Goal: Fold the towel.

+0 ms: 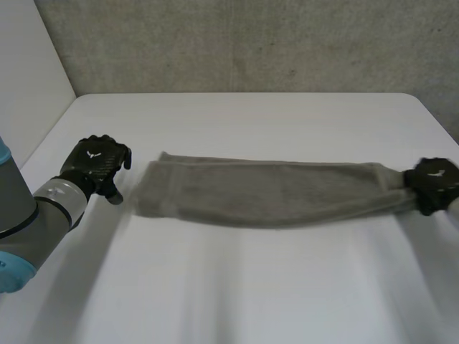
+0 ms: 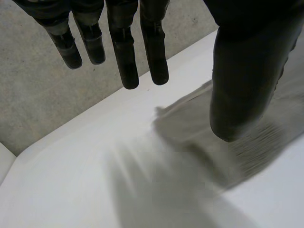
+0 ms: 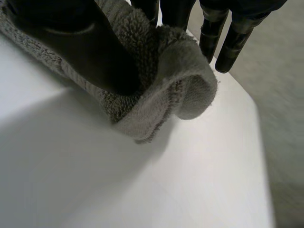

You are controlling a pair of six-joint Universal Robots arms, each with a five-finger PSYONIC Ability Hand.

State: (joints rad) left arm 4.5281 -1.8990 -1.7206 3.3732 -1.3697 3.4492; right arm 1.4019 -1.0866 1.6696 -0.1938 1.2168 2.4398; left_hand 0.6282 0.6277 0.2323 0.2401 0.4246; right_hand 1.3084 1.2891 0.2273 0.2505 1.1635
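Towel stretched across table; right hand pinches its end.

The towel is laid out as a long band from left to right across the middle of the worktop. The left hand is placed just beside its left end, apart from it. The right hand is set at the towel's right end, near the worktop's right edge, where the end is bunched between thumb and fingers. A wall is seen behind the far edge.
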